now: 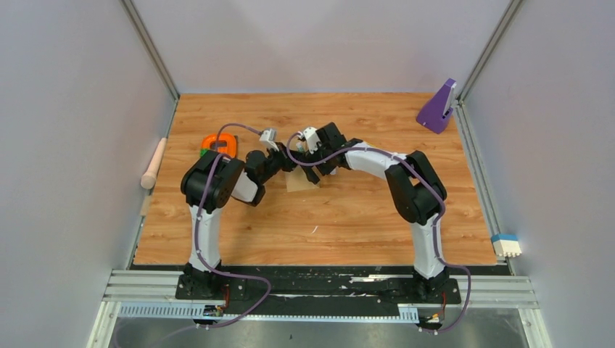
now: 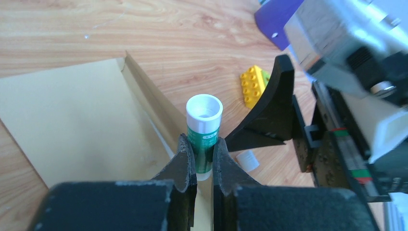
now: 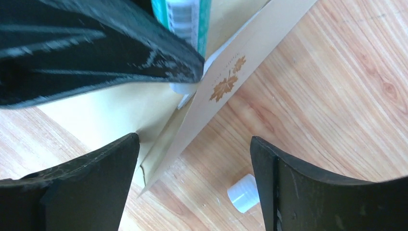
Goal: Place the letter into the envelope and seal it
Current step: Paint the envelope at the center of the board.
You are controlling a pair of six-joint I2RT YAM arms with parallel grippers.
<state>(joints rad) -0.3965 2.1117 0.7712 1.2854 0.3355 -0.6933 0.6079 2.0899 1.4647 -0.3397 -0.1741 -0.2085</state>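
Left gripper (image 2: 203, 147) pinches glue stick (image 2: 204, 115) over the envelope (image 2: 72, 120); right gripper (image 3: 192, 144) spread, white cap (image 3: 243, 193) beside.

The bench (image 2: 96, 29) is smooth, softly shiny wood grain. The envelope (image 2: 72, 120) is matt tan paper. The glue stick (image 2: 204, 120) and brick (image 2: 252, 86) are glossy plastic. The left claw (image 2: 204, 154) is matt black and scuffed.

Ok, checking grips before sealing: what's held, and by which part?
Left fingers pinch the glue stick around its green barrel; right fingers stand open, holding nothing.
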